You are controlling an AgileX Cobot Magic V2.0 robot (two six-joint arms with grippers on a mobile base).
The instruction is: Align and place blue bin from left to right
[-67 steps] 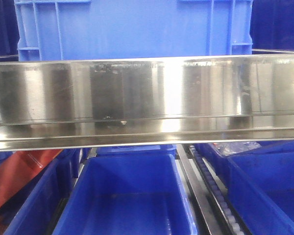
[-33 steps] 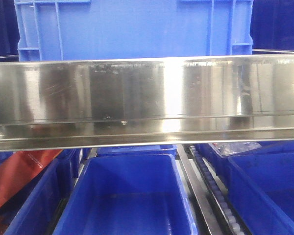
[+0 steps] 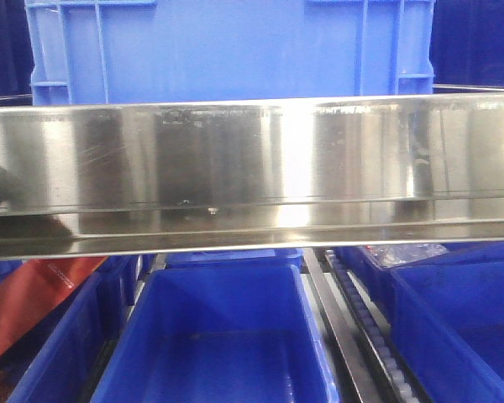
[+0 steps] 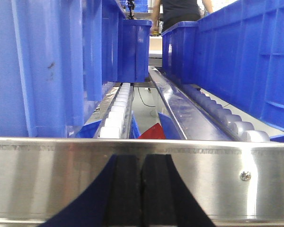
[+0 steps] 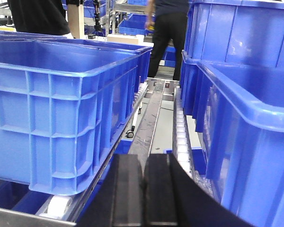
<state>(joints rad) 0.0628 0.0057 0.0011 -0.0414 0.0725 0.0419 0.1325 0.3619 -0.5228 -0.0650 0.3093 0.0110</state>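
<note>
The blue bin (image 3: pixel 227 50) fills the top of the front view, standing on the upper level behind a shiny steel rail (image 3: pixel 252 168). Its ribbed side is probably the crate at right in the left wrist view (image 4: pixel 246 61) and the one at left in the right wrist view (image 5: pixel 61 109). My left gripper (image 4: pixel 142 161) is shut with nothing in it, low in front of the steel rail (image 4: pixel 227 175), between two crates. My right gripper (image 5: pixel 145 163) is also shut and holds nothing, above the gap between two crates. Neither touches a bin.
Smaller blue crates (image 3: pixel 227 336) (image 3: pixel 462 319) sit on the lower level, with a red object (image 3: pixel 25 294) at lower left. White roller tracks (image 4: pixel 116 109) (image 5: pixel 180 127) run away from me. More blue crates flank both wrists (image 4: pixel 38 66) (image 5: pixel 246 109). People (image 5: pixel 165 33) stand at the far end.
A dark reflection has appeared at the left end of the steel rail in the front view. The blue bin and the lower crates have not moved.
</note>
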